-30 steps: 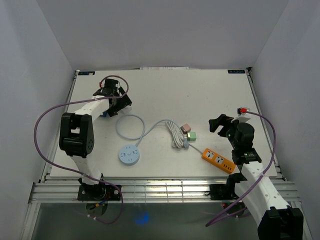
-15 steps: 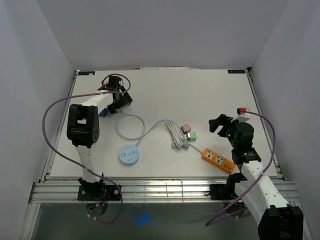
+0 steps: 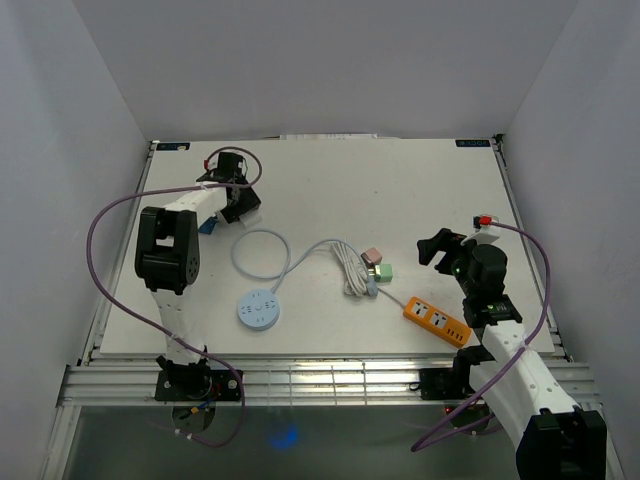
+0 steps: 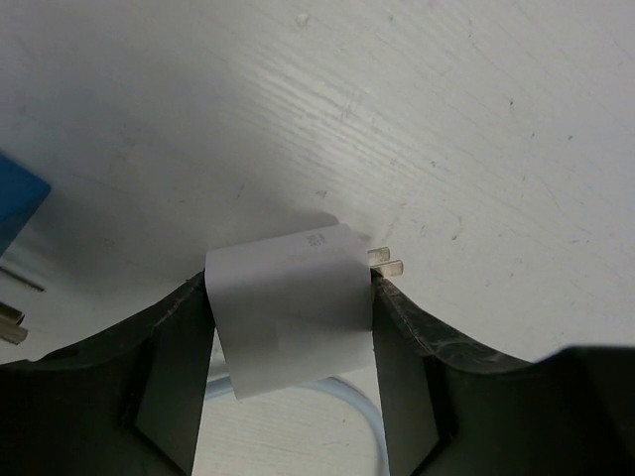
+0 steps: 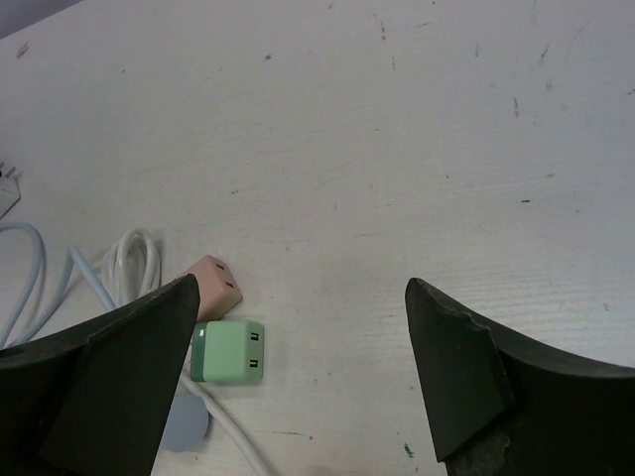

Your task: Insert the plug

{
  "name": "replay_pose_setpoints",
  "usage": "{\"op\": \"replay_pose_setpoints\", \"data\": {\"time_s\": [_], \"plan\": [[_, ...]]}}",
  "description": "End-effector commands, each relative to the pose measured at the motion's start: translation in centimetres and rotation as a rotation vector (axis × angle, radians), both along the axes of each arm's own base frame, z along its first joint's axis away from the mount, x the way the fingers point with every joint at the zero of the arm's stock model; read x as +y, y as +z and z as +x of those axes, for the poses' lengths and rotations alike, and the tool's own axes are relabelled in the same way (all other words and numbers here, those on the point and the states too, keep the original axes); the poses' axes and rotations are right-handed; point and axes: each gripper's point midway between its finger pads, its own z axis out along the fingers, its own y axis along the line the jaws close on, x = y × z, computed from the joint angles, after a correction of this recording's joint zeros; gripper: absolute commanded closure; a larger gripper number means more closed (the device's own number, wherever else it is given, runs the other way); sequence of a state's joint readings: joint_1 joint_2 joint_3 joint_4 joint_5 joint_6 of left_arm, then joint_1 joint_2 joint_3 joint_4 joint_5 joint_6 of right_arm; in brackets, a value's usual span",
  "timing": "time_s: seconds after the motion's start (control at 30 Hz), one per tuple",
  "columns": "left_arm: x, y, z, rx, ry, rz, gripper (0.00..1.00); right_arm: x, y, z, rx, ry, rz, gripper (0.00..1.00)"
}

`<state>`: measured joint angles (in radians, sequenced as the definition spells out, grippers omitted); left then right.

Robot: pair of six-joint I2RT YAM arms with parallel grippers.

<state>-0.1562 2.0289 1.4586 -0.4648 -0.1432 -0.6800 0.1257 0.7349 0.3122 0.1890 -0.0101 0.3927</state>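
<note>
Our left gripper [image 4: 288,293] has its dark fingers [image 4: 169,367] set against both flanks of the white plug [image 4: 288,312], so we read it as gripping that plug at a middling spread. The plug lies low over the table [image 3: 400,190] in the far left part of the board, its two metal prongs [image 4: 387,263] pointing away to one side. We cannot tell whether its underside rests on the surface. A blue adapter [image 4: 15,203] lies just beside it, and a pale blue cable [image 4: 352,402] runs beneath. Our right gripper [image 5: 303,288] hangs over the right side of the table with its jaws wide apart and nothing between them. Below it we see a green adapter [image 5: 228,352] touching a pink adapter [image 5: 213,288], beside a bundled white cable [image 3: 350,272]. The orange power strip [image 3: 436,322] lies near the front right, well apart from the white plug, and the round pale blue socket hub [image 3: 259,309] sits front left.
</note>
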Motion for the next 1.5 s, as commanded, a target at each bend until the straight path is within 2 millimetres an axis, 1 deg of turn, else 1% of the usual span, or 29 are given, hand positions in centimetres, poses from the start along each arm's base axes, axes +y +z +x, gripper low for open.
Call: {"op": "replay_pose_setpoints", "data": {"time_s": [0.0,0.03,0.13,0.17,0.23,0.27,0.33,0.37,0.4,0.47,0.5,0.53,0.57,0.6,0.63,0.67,0.7,0.73,0.77,0.83,0.9,0.93,0.97,1.0,1.07,1.1,1.13,1.3,1.47], "plan": [[-0.2,3.2,-0.4,-0.087,-0.017,-0.031,0.56,0.1,1.4,0.6,-0.047,0.001,0.011,0.11],[-0.4,4.2,-0.7,-0.104,-0.023,-0.045,0.59,0.1,1.4,0.6,-0.047,0.001,0.011,0.11],[-0.6,5.4,-1.6,-0.124,-0.037,-0.062,0.60,0.4,1.5,0.6,-0.049,0.014,0.010,0.10],[-0.8,7.0,-1.8,-0.160,-0.045,-0.072,0.60,0.7,1.6,0.6,-0.052,0.036,0.006,0.10],[-1.2,8.5,-2.3,-0.194,-0.059,-0.091,0.60,1.2,1.8,0.5,-0.064,0.075,0.004,0.09],[-1.7,9.7,-3.0,-0.219,-0.081,-0.118,0.60,2.0,1.9,0.3,-0.068,0.121,0.008,0.09],[-2.5,11.2,-3.5,-0.271,-0.108,-0.149,0.59,2.7,2.6,0.3,-0.085,0.171,0.007,0.08],[-3.6,11.2,-4.5,-0.269,-0.158,-0.201,0.58,3.6,2.6,0.1,-0.078,0.220,0.018,0.07],[-4.1,12.9,-5.1,-0.314,-0.180,-0.221,0.58,4.0,3.2,0.2,-0.082,0.246,0.024,0.06],[-5.2,14.0,-5.9,-0.348,-0.219,-0.250,0.57,5.3,3.0,-0.1,-0.048,0.314,0.048,0.05],[-5.8,14.7,-6.8,-0.366,-0.248,-0.271,0.57,5.8,3.2,-0.2,-0.041,0.337,0.058,0.04],[-6.4,15.2,-7.3,-0.379,-0.263,-0.277,0.57,6.5,3.9,-0.2,-0.044,0.363,0.078,0.04],[-6.7,15.5,-7.7,-0.387,-0.272,-0.283,0.57,7.3,4.0,-0.4,-0.031,0.405,0.096,0.04],[-7.2,15.3,-8.4,-0.382,-0.286,-0.299,0.56,8.2,4.3,-0.6,-0.031,0.441,0.110,0.04],[-8.1,16.4,-9.1,-0.414,-0.312,-0.313,0.56,9.0,4.7,-0.8,-0.030,0.465,0.123,0.04],[-8.7,16.7,-9.5,-0.424,-0.323,-0.326,0.56,10.4,5.5,-1.1,-0.037,0.511,0.146,0.02],[-9.4,17.1,-9.9,-0.441,-0.344,-0.339,0.56,11.1,5.9,-1.2,-0.042,0.529,0.156,0.00],[-10.8,17.2,-10.6,-0.460,-0.381,-0.366,0.56,11.9,6.2,-1.4,-0.046,0.552,0.164,0.00],[-11.3,18.1,-11.1,-0.493,-0.396,-0.377,0.56,12.7,6.7,-1.3,-0.045,0.564,0.181,0.00],[-12.7,18.4,-12.0,-0.525,-0.423,-0.403,0.56,14.7,7.7,-1.8,-0.064,0.617,0.200,0.02],[-13.4,18.8,-12.5,-0.544,-0.431,-0.421,0.55,16.4,8.3,-1.9,-0.067,0.652,0.221,0.04],[-14.0,18.8,-12.8,-0.552,-0.434,-0.442,0.55,17.1,8.0,-1.8,-0.051,0.663,0.223,0.04],[-14.3,18.9,-13.0,-0.556,-0.437,-0.455,0.55,18.1,8.6,-2.0,-0.061,0.681,0.229,0.03],[-15.1,19.5,-13.1,-0.588,-0.449,-0.475,0.55,18.7,8.8,-2.0,-0.066,0.690,0.234,0.03],[-15.6,19.2,-13.4,-0.589,-0.428,-0.499,0.54,20.1,8.4,-2.1,-0.051,0.711,0.236,0.03],[-16.3,19.6,-13.6,-0.607,-0.435,-0.516,0.54,20.6,8.9,-1.9,-0.067,0.716,0.250,0.03],[-16.6,19.7,-13.7,-0.613,-0.432,-0.526,0.54,21.1,8.5,-1.8,-0.054,0.719,0.257,0.03],[-18.3,19.7,-14.0,-0.626,-0.412,-0.538,0.53,22.8,9.6,-1.9,-0.095,0.746,0.318,0.03],[-20.0,19.6,-14.3,-0.614,-0.443,-0.561,0.53,24.5,10.1,-1.1,-0.092,0.775,0.318,0.03]]}}
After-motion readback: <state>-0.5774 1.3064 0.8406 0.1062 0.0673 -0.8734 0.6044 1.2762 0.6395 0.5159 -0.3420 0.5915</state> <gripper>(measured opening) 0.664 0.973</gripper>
